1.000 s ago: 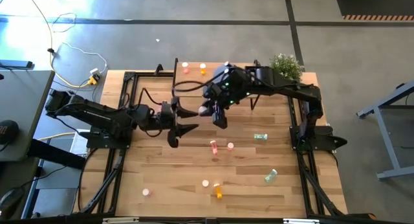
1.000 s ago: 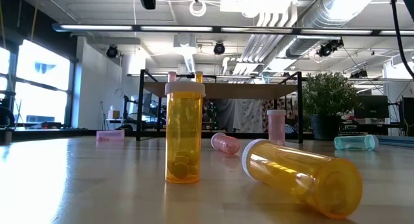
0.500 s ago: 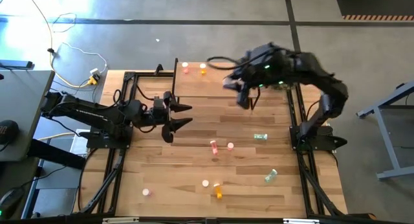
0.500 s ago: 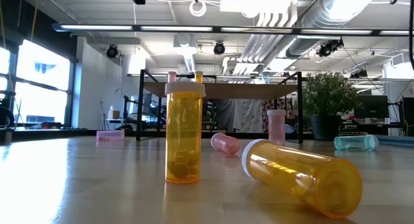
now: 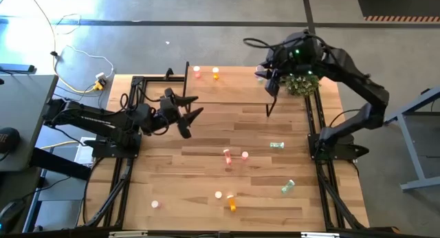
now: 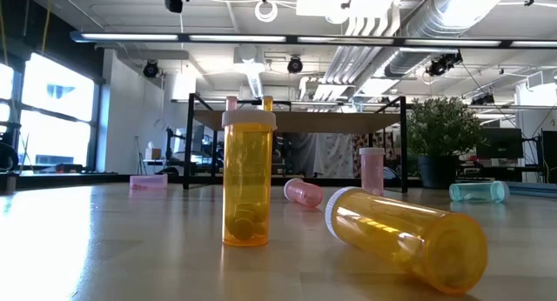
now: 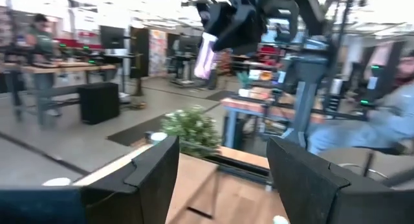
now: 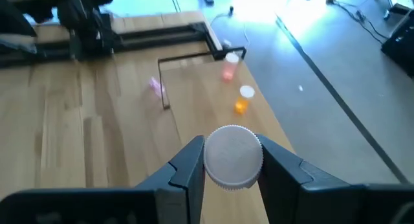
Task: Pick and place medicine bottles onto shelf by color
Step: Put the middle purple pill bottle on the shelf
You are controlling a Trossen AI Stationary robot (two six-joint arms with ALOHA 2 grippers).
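Holding purple bottle [image 8: 233, 156] upright, your right pincer [image 5: 273, 78] hovers above shelf [image 5: 240, 83]; pink one [image 5: 197, 71] stands at far end. Left pincer [image 5: 189, 114] open, empty.

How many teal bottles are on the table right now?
2. One teal bottle lies right of centre on the table; the other lies nearer the front edge, also on the right. The arms may hide others.
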